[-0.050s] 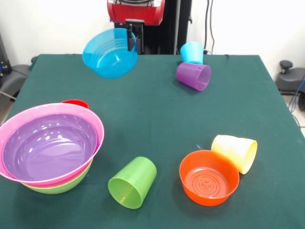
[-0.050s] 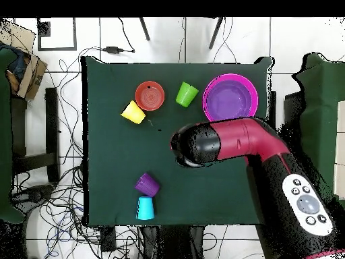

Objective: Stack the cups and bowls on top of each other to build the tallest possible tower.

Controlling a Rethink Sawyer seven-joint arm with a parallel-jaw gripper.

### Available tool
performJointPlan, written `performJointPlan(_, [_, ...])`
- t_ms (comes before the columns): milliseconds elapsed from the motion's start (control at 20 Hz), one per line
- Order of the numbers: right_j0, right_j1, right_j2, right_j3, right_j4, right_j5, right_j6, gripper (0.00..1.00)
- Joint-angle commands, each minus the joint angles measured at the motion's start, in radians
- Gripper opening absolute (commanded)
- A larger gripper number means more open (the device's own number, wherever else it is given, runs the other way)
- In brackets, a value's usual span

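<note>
Gripper (image 1: 132,40) pinches the blue bowl (image 1: 110,53) by its rim, tilted in the air at the front view's upper left, so it may slip or land crooked on the tower (image 1: 49,148), the nested big bowls at lower left.

Probably lab (floor cables (image 2: 60,195) everywhere).

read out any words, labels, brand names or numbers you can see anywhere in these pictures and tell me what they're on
No text can be read in either view.
The cups, such as the purple cup, show only fine ribbing, no print.
The orange bowl has plain rings on its bottom, no lettering.
The arm's button panel carries small marks, too small to read.
The blue bowl held up at the gripper is unmarked.
</note>
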Motion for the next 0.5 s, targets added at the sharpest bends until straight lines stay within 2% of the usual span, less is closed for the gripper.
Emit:
performJointPlan(50, [0.014,0.119,0.112,-0.241,-0.004,0.215,-0.436,0.00])
performJointPlan(500, [0.042,0.328,0.116,-0.558,-0.064,0.339,-0.612,0.00])
